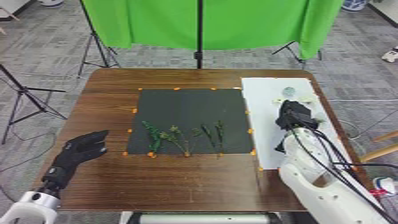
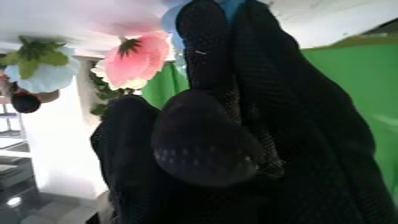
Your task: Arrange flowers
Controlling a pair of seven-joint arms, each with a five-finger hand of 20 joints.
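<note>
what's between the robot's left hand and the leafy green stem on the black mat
In the head view, a strip of brown table separates left hand and stem, then the black mat's edge with orange tape.

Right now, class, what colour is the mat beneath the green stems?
Dark grey; the mat shows best in the head view.

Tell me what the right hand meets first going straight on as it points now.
Likely the pale blue flower on the white mat: in the head view it lies just beyond the right hand, roughly in line. Height is unclear, so it might pass above.
</note>
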